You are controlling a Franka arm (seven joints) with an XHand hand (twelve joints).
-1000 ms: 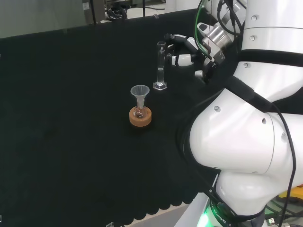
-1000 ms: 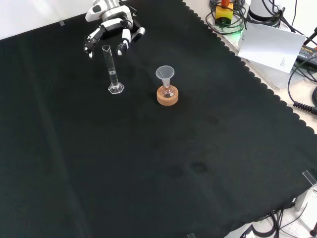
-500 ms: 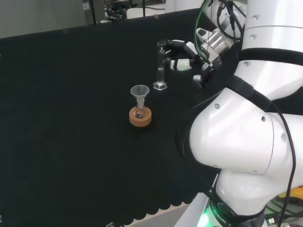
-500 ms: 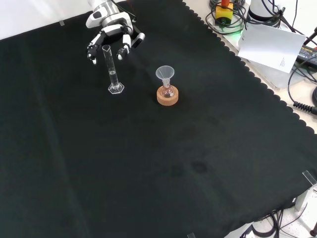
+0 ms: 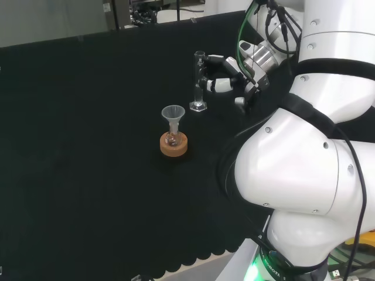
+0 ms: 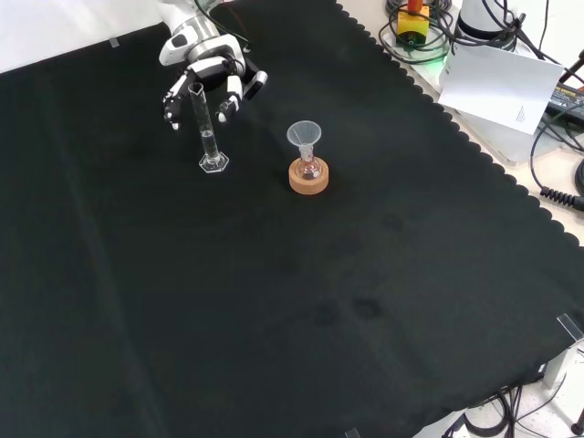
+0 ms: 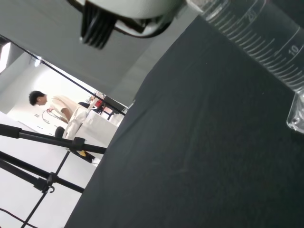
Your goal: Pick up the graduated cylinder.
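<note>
The graduated cylinder [image 5: 199, 82] stands upright on its clear hexagonal foot on the black cloth of the desk [image 5: 88, 175]. The robot hand [image 5: 225, 73] is right beside its upper part, to the cylinder's right in the head view and behind it in the front view. The fingers [image 6: 172, 96] are spread and only gently bent on either side of the tube, so the robot hand [image 6: 205, 68] is open and not closed on the glass; whether any fingertip touches the tube cannot be told.

In the wrist view the graduated cylinder [image 7: 266, 38] passes very close to the palm, its printed scale lines large and clear (a blurred white part of the robot hand [image 7: 128, 12] shows there too).

Farther from the robot hand, beyond the cylinder's foot, a small flask [image 5: 173, 139] sits in a cork ring [image 5: 174, 146] with a clear funnel [image 5: 173, 114] in its neck. In the front view the funnel [image 6: 305, 137] and cork ring [image 6: 308, 178] stand to the right of the cylinder, apart from it.
</note>
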